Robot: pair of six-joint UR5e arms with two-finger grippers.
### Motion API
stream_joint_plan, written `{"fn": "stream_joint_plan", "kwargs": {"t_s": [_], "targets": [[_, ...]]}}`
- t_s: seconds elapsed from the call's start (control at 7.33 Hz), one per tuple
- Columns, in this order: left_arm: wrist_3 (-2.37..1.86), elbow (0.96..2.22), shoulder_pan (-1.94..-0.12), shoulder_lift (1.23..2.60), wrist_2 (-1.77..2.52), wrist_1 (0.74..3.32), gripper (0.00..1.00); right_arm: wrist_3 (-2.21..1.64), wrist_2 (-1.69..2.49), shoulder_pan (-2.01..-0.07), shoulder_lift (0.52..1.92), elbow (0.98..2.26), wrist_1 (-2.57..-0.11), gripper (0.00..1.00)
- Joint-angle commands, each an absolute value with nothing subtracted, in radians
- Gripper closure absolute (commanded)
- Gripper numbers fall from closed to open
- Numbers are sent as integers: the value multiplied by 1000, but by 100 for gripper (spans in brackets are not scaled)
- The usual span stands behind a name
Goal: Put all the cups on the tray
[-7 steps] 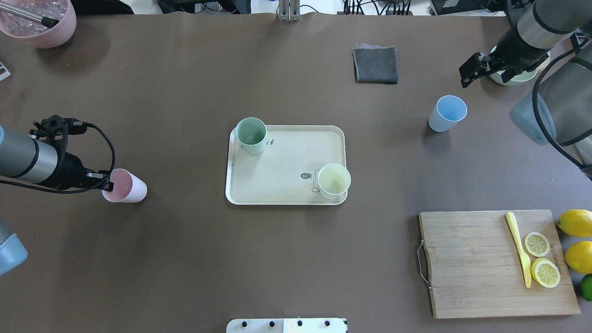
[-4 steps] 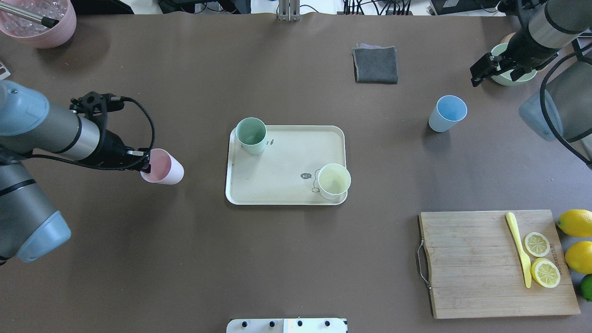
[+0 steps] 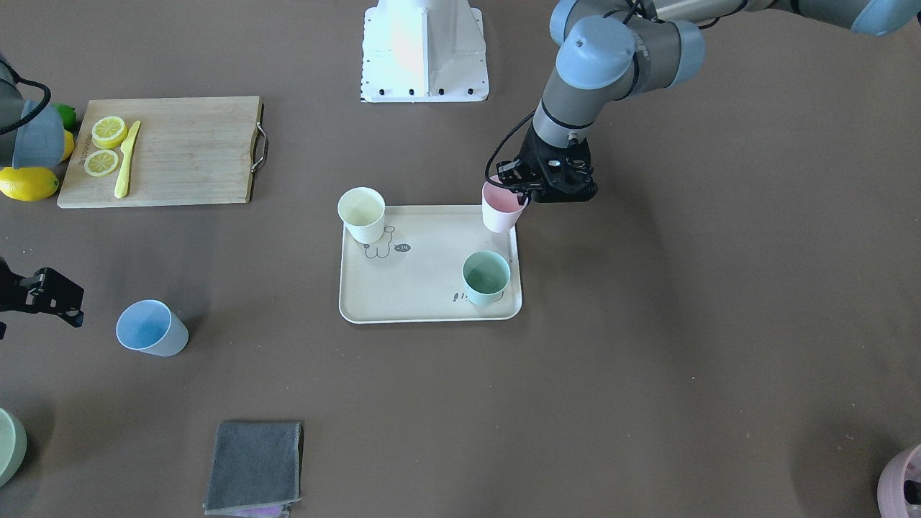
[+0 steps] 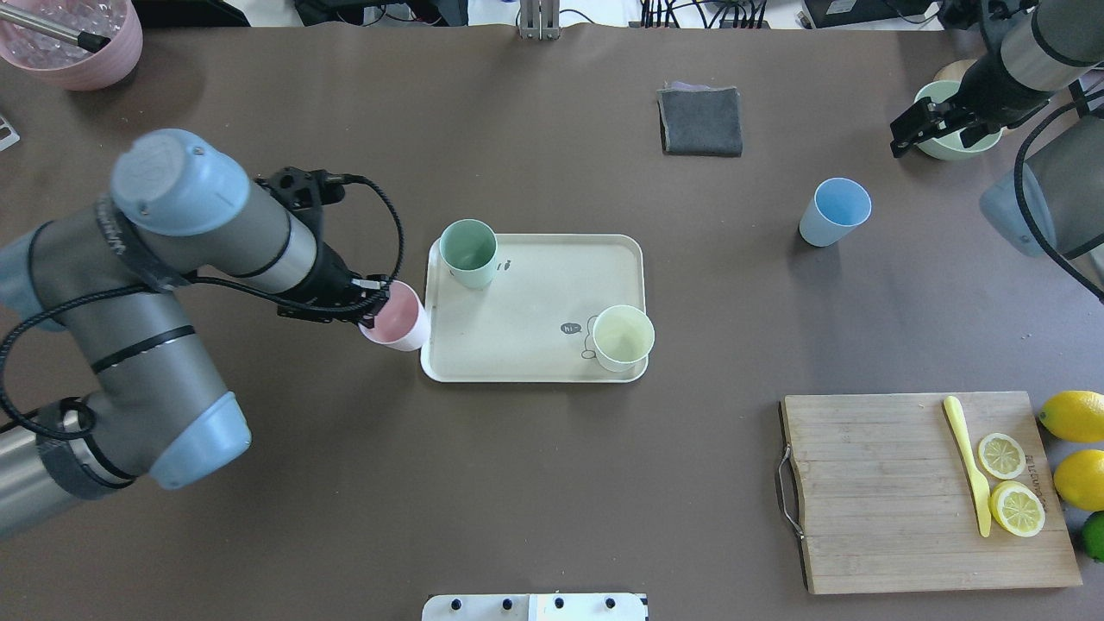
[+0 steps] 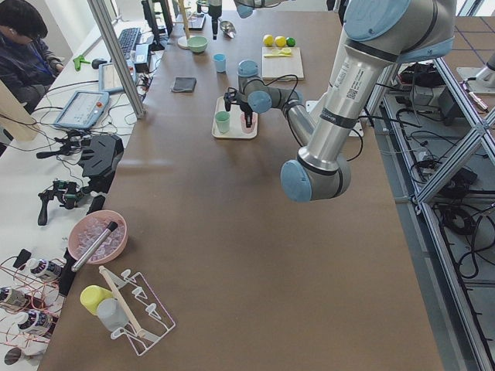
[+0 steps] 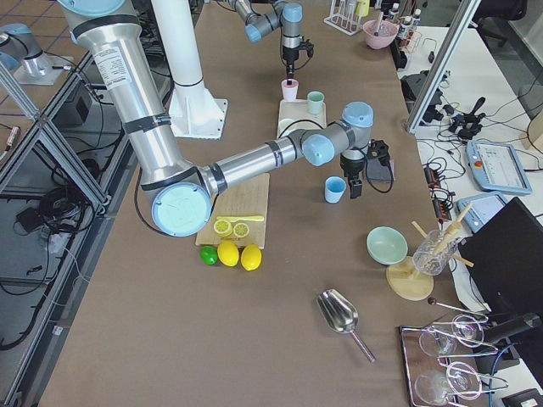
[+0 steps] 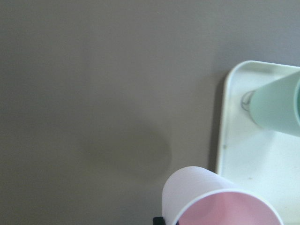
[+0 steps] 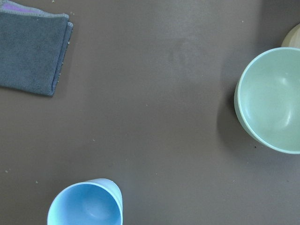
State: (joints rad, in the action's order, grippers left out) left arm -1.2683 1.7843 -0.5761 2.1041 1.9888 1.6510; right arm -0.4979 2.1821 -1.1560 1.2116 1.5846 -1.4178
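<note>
The cream tray (image 4: 535,302) lies mid-table and carries the mint green cup (image 4: 468,253) at its far left corner and the pale yellow cup (image 4: 623,337) at its near right corner. My left gripper (image 4: 377,312) is shut on the rim of the pale pink cup (image 4: 395,316) and holds it upright just above the tray's left edge; the front view shows this cup (image 3: 501,208) over the rim. The light blue cup (image 4: 833,211) stands on the table to the right. My right gripper (image 4: 918,129) is open and empty, beyond the blue cup.
A grey cloth (image 4: 700,121) lies at the back. A green bowl (image 8: 274,98) sits at the far right by my right gripper. A wooden cutting board (image 4: 897,500) with lemon slices and a yellow knife is near right. A mauve pot (image 4: 73,43) stands far left.
My left arm has carried the pink cup rightward from the table's left side to the tray's left edge. My right gripper has drawn back toward the far right.
</note>
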Motion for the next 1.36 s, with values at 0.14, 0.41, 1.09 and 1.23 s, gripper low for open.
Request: {"fn": "stream_joint_plan", "kwargs": {"t_s": [0.14, 0.41, 1.09, 1.23], "targets": [[-1270, 1766, -565, 2141, 1979, 1646, 76, -503, 2183, -1155, 1209, 1582, -1416, 1], [-1266, 1788, -589, 2142, 1979, 1641, 2, -505, 2181, -1141, 1206, 1582, -1413, 1], [-938, 1921, -874, 1991, 2118, 1539, 2, -630, 2120, -1007, 1230, 1554, -1353, 25], [-892, 1921, -899, 1974, 2118, 1537, 2, -664, 2106, -990, 1239, 1489, -1247, 29]]}}
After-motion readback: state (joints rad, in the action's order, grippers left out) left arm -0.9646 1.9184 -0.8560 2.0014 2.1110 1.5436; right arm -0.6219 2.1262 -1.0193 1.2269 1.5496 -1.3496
